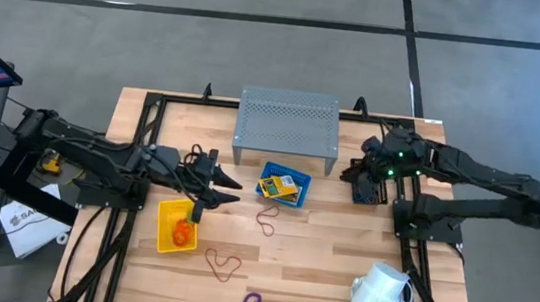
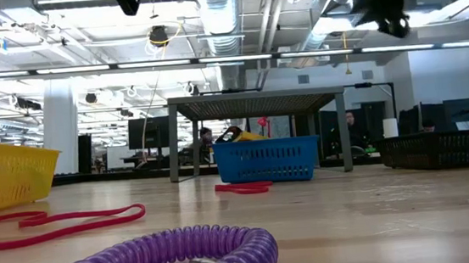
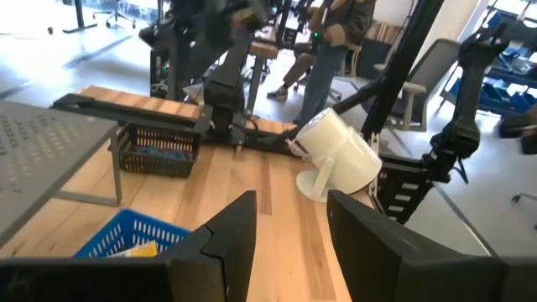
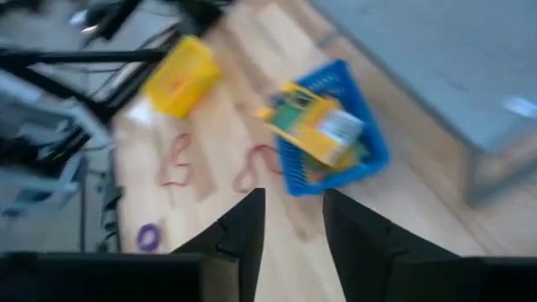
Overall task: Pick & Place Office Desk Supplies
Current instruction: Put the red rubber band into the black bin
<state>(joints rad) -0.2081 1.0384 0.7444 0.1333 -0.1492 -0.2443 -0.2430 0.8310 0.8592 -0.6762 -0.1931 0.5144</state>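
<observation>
Wooden slats of the bench (image 1: 318, 267) fill the overhead picture, and behind it the low view shows an open workshop with ceiling lights and people seated far off. Left pincer (image 1: 226, 189) hangs near the middle of the bench, just beside the yellow bin (image 1: 178, 226) — its fingers stand apart with nothing between them, so it's released and, I'd say, waiting its turn. That bin already holds something orange, so it looks like the drop spot for the loops.

Over by the right edge, the right pincer (image 1: 368, 173) hovers above the black mesh bin (image 1: 367, 190). Its wrist view shows its two fingers parted with only bare bench between — empty, then, and whether it's just let something go there I can't say.

What's left? The blue bin (image 1: 283, 186) sits in front of the grey riser (image 1: 288, 123), with yellow printed packets (image 4: 315, 124) heaped in it. A red loop (image 1: 266, 218) lies just in front of it. Another red loop (image 1: 223, 263) curls nearer the front edge, and a purple coiled loop (image 1: 252, 301) sits right at that edge. All three lie loose on the wood, still to be sorted. The white mug (image 1: 377, 296) lies tipped near the front right corner — not part of the job.
</observation>
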